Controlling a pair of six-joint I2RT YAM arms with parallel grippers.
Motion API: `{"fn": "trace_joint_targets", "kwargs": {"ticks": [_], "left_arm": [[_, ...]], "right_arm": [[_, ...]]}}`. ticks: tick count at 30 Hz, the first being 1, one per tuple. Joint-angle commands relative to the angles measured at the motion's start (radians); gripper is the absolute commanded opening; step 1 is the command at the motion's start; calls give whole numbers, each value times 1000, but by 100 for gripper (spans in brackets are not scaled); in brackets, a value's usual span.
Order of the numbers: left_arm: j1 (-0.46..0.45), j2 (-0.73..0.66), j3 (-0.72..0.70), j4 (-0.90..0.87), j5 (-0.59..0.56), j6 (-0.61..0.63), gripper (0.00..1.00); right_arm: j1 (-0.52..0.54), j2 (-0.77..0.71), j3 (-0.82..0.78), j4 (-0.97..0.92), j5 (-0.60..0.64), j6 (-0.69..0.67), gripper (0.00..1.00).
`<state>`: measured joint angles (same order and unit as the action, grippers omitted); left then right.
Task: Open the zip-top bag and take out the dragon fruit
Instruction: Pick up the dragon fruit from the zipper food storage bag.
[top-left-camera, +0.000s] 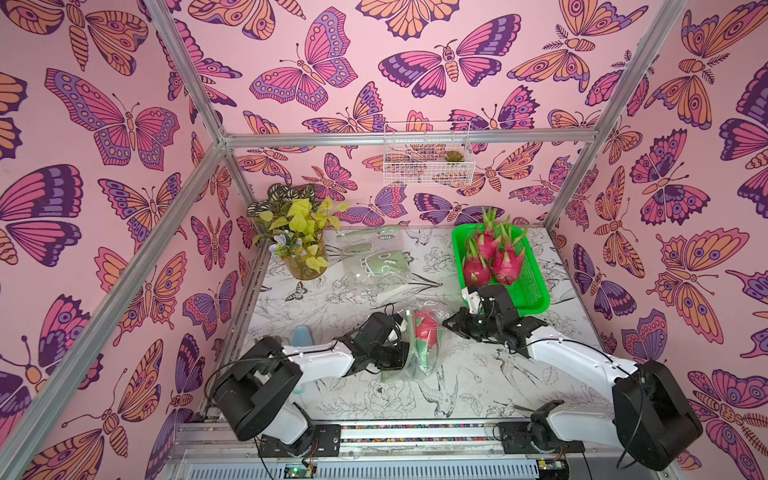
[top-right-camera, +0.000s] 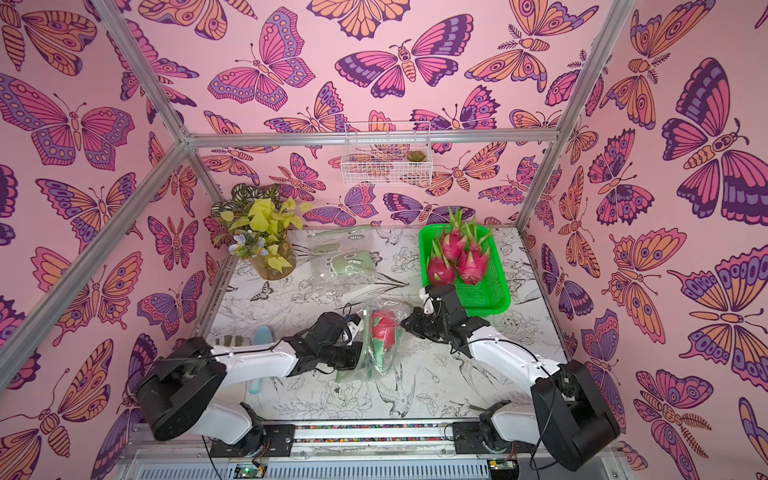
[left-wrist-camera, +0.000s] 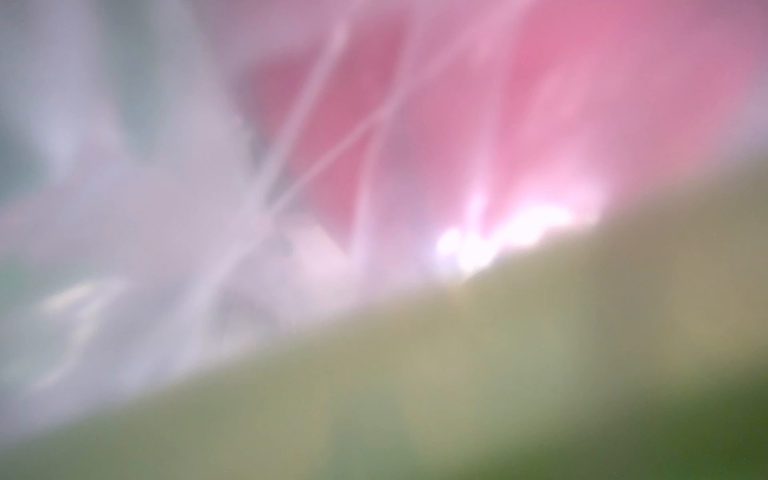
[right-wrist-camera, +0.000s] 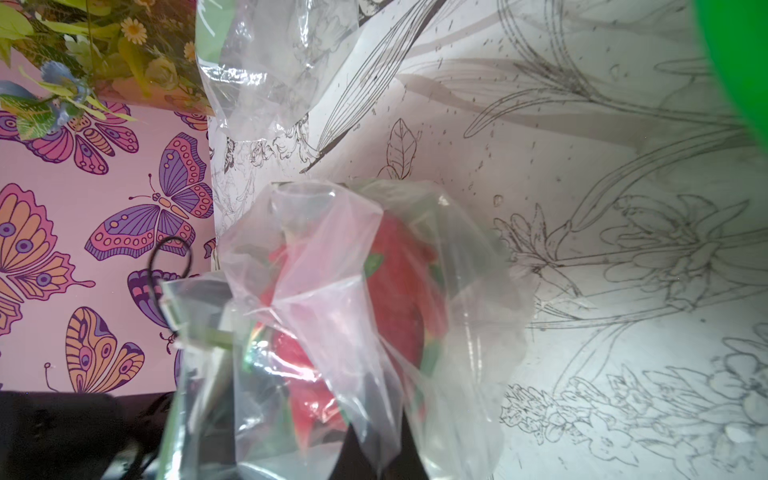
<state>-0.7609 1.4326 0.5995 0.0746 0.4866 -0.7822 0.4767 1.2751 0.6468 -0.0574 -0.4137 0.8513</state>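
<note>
Apparently both arms had met at the zip-top bag (top-left-camera: 415, 365), which lay on the table (top-left-camera: 478, 395) at lower centre in both top views. The left gripper (top-left-camera: 401, 345) was pinched narrow on the bag's green zip edge. Its own wrist camera gave me only a blur of film, pink and green. The right gripper (top-left-camera: 448, 323) was closed tight on clear film at the bag's opposite side. The redder dragon fruit (top-left-camera: 428, 328) sat inside the bag, between the two grippers. Three more dragon fruits (top-left-camera: 494, 253) rested in the green tray (top-left-camera: 534, 301) at right of centre. Other bags (top-left-camera: 374, 257) lay flat toward the back, beside the potted plant (top-left-camera: 299, 232).
</note>
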Motion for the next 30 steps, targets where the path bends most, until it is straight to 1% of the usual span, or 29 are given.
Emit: {"fn": "trace_joint_targets", "kwargs": {"ticks": [1,3,4,6,8,10,13,19,22,26,30], "left_arm": [[37,-120,114,-300,-51,97,0],[54,-188,174,-444,-66,122,0],[66,-211,207,-517,-54,138,0],[91,-232,282,-653,-27,172,0],[111,-252,360,-783,-30,202,0],[133,-269,422,-870,-23,220,0],[170,-293,499,-967,20,241,0],[242,-343,670,-1069,33,267,0],[260,-339,748,-1087,44,268,0],[279,-333,825,-1105,28,269,0],[293,-326,887,-1101,61,250,0]], "right_arm": [[-36,-20,28,-81,29,-39,0],[-52,-23,27,-84,32,-44,0],[-61,-23,27,-84,33,-46,0],[-71,-22,29,-82,32,-50,0],[-74,-19,30,-82,42,-61,0],[-77,-13,32,-84,47,-68,0],[-84,0,27,-70,53,-75,0],[-84,29,13,-39,67,-86,0],[-84,37,-2,-3,59,-83,0],[-84,47,-10,17,55,-89,0],[-84,57,-11,21,67,-93,0]]}}
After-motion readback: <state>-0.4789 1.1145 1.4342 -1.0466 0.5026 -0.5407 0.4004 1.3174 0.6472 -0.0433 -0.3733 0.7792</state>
